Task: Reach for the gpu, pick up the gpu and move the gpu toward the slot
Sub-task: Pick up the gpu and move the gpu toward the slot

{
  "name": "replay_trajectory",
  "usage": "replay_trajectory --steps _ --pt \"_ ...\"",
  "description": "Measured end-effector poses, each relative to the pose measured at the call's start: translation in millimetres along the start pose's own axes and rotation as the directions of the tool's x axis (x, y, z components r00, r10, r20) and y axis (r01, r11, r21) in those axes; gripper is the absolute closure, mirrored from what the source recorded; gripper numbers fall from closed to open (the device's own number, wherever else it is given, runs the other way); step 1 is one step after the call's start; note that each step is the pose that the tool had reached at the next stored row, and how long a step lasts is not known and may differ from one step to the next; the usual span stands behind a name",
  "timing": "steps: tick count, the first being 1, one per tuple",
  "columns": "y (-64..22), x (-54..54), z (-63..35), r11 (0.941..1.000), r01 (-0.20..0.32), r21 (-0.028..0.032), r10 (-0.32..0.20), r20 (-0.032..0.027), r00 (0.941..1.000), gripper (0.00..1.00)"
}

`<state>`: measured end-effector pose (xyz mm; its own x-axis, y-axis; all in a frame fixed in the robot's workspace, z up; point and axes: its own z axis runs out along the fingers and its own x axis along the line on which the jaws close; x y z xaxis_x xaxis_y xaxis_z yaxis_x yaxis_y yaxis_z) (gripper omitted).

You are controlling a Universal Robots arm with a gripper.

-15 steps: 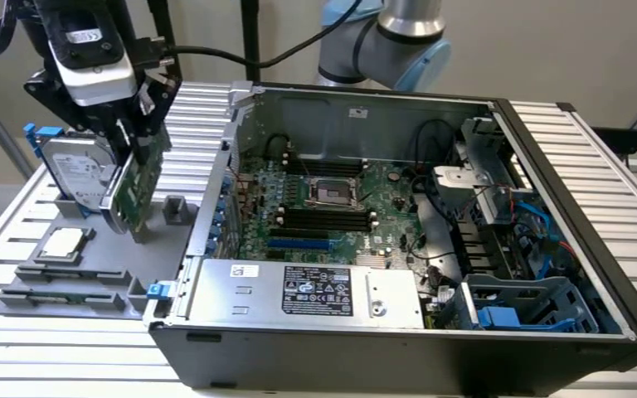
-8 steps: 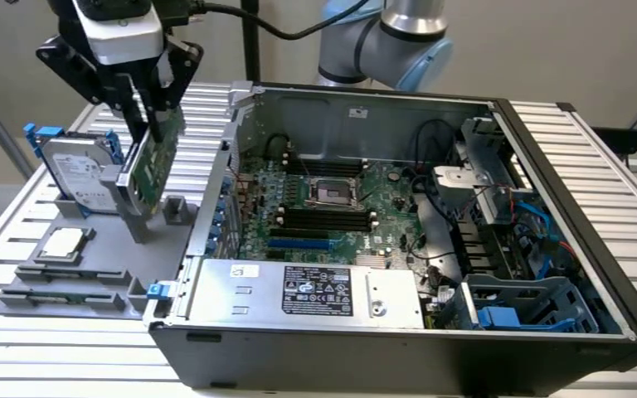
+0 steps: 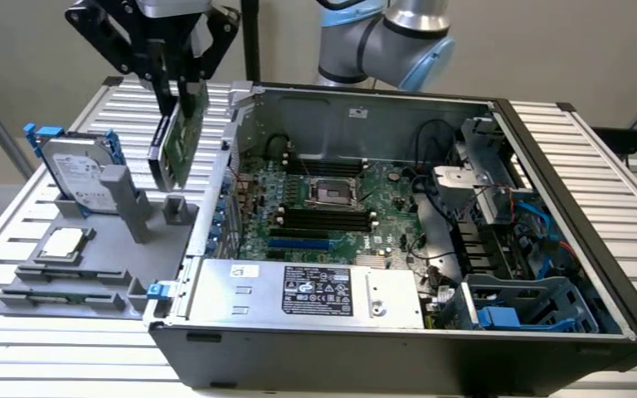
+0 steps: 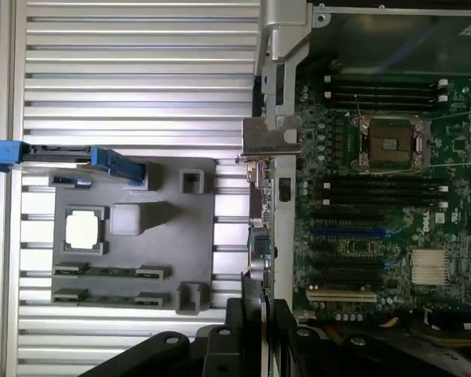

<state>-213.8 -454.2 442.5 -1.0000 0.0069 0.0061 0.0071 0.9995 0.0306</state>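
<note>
- The gpu (image 3: pixel 178 143) is held in the air, clamped by its top edge in the gripper (image 3: pixel 182 83), with the fingers closed onto the board from both sides.
- It hangs roughly upright, a bit tilted, over the gap between the grey parts tray (image 3: pixel 97 274) and the open computer case (image 3: pixel 584 249), just beside the case wall at the exterior view's left.
- In the wrist view the card (image 4: pixel 261 236) is seen edge-on, thin and blade-like, running away from the gripper (image 4: pixel 253 314), with its silver bracket (image 4: pixel 268 135) at the far end.
- Handling-wise it's probably light and stiff, but fragile. Bare board edges are best gripped, not the components.
- The grip is narrow, so a swing or twist could be expected if it's bumped against the case wall.
- The hard drive (image 3: pixel 79 178) and CPU chip (image 3: pixel 64 242) are left sitting in the tray.
</note>
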Motion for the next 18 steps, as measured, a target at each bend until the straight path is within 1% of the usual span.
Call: replay_trajectory --steps 2,5,7,12,18 --pt "0.1 -9.0 -0.6 1.0 0.0 -0.0046 0.0 -0.001 1.0 0.74" --pt "0.2 -22.8 -0.7 0.9999 0.0 -0.013 0.0 -0.001 1.0 0.74" --pt "0.2 -32.0 -0.7 0.9999 0.0 -0.0157 0.0 -0.001 1.0 0.74" --pt "0.3 -54.5 0.4 0.9999 0.0 -0.0162 0.0 -0.0011 1.0 0.74" --pt "0.4 -81.9 4.7 0.9999 0.0 -0.0163 0.0 -0.001 1.0 0.74"
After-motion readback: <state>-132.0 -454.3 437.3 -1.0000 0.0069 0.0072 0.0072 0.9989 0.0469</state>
